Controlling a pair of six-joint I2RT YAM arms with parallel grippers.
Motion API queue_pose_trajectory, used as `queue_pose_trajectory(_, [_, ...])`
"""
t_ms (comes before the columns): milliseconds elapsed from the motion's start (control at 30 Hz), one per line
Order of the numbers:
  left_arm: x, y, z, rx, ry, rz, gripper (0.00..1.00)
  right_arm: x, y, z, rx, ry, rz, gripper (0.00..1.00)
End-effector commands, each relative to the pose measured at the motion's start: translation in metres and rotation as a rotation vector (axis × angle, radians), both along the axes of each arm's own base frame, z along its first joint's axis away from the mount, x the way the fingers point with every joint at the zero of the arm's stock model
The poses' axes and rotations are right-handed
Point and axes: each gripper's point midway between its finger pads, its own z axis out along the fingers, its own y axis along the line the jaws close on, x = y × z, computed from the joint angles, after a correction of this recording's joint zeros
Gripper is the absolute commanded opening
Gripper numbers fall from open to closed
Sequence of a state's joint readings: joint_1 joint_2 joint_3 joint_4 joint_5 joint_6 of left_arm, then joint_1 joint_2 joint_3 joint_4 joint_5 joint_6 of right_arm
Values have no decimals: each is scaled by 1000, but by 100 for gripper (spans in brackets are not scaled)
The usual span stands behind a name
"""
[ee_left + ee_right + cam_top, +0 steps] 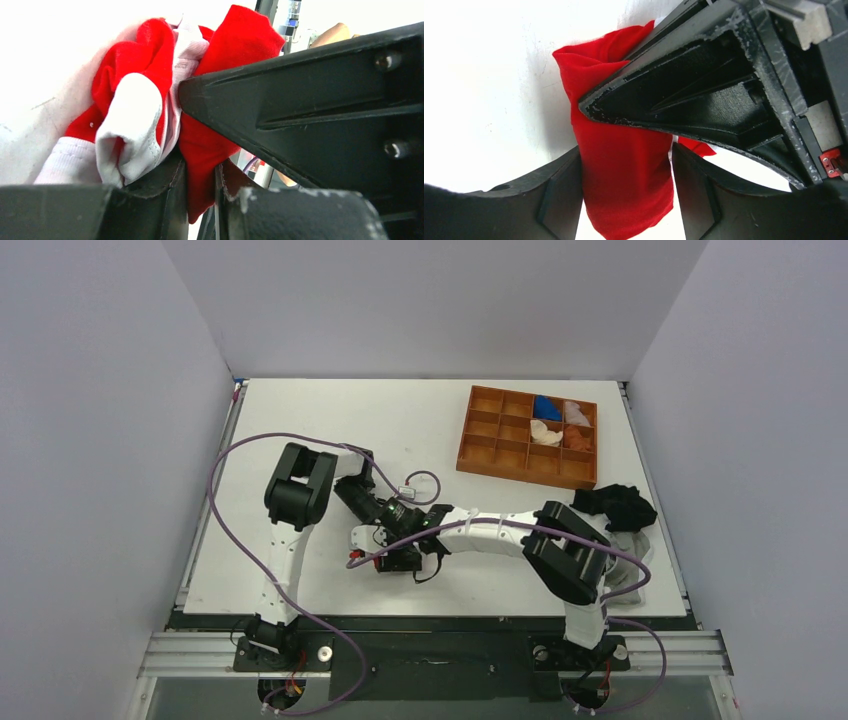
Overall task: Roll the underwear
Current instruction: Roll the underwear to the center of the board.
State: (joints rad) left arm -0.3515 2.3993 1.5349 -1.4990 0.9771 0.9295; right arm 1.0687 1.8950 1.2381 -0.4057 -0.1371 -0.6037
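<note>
Inwards both arms bend; left end effector (200,186) pinches the underwear (120,75), right end effector (626,186) closes around it.

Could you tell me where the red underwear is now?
In the top view the underwear is by the near edge of the table, left of centre, bunched between the fingers of the left gripper and the right gripper.

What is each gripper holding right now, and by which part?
Left gripper pinches a red fold of the underwear. Right gripper straddles another red fold; a firm hold cannot be told.
</note>
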Motion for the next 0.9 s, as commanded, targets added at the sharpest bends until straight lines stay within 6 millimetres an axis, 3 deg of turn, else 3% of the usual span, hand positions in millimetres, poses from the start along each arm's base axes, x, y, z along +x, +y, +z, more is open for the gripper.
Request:
queue_pose_trajectory(0, [7,7,-17,-15,-73,-54,0,8,10,-5,-1,-20,8,55])
queue_pose_trajectory(133, [7,7,-17,-19,-77,-55,0,5,7,-12,-23,14,14,36])
queue_pose_trajectory(300, [10,6,-15,-22,-92,-54,4,-8,-3,-18,-52,86,7,0])
queue_pose_trajectory(533, [19,3,-10,-19,-134,-41,19,-29,-19,-18,-83,185,-51,0])
queue_pose_trajectory(733, [27,4,-2,-4,-181,-24,42,-43,-36,-20,-110,241,-112,0])
queue_pose_trajectory(867, [35,7,1,31,-224,-9,50,-51,-44,-21,-122,264,-140,0])
